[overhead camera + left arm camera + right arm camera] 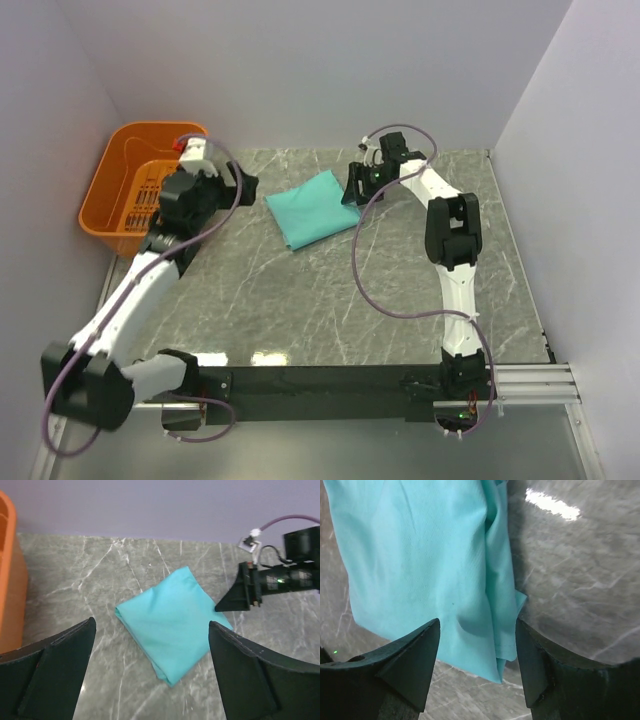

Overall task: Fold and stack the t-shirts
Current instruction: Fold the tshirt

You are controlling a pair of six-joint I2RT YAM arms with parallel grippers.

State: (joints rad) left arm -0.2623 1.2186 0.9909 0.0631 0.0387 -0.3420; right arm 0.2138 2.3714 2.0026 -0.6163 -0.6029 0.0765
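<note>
Top external view: We find the teal-green t-shirt (312, 210) lying as a folded, roughly square packet on the marbled grey counter (300, 300), toward the far side and between the two arms. The left gripper (243, 185) stands just to the left of the packet, apart from it. The right gripper (352, 190) stands at the packet's right corner; from here we cannot tell whether it touches the cloth. The orange slotted basket (110, 170) sits at the far left corner of the counter, beside the left arm.

Left wrist view: The jaws of the left gripper (152, 624) are spread wide and hold nothing. The t-shirt (172, 605) lies flat on the counter (75, 570) beyond them, one corner pointing toward the camera. The right gripper (240, 592) is at the packet's right corner, tips pointing down toward the cloth. The basket (10, 580) wall shows at the left edge.

Right wrist view: The jaws of the right gripper (477, 622) are spread apart and pinch nothing. The t-shirt (420, 555) fills the upper left of this view, and its layered folded edge runs down through the gap between the jaws. Bare counter (580, 570) shows to the right of the cloth.
</note>
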